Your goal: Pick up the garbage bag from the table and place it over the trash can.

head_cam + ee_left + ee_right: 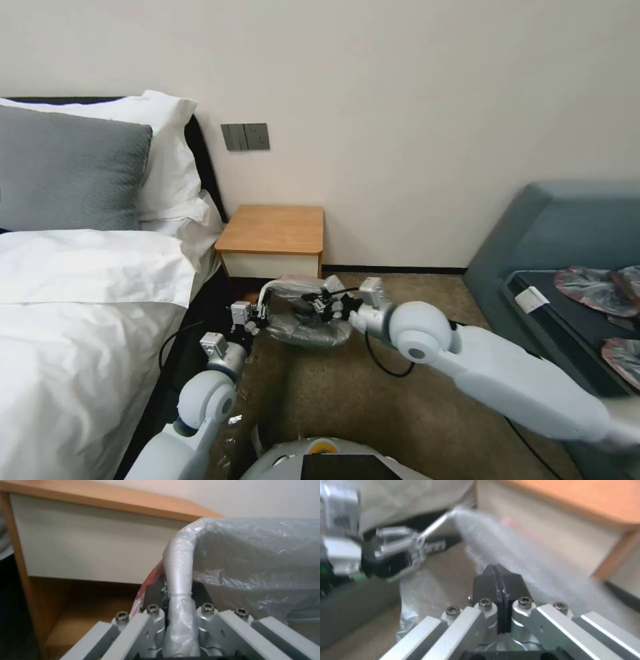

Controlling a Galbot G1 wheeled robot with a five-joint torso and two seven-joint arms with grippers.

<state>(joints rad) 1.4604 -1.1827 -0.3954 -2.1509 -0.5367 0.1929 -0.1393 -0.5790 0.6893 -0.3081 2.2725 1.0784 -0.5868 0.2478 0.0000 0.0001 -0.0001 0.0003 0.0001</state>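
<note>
Holding a twisted strand of the bag (180, 575) between its black pads, the left gripper (178, 597) sits low in front of the table (273, 230). The bag covers the can (313, 327) on the carpet and lines its inside. The right gripper (498, 580) has both pads pressed flat together at the bag's other side. I can read no writing anywhere.

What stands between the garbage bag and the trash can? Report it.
Nothing visible does. The garbage bag hangs low before the table, left tool clamped on its rim, right tool shut beside it; whatever lies beneath is hidden.
</note>
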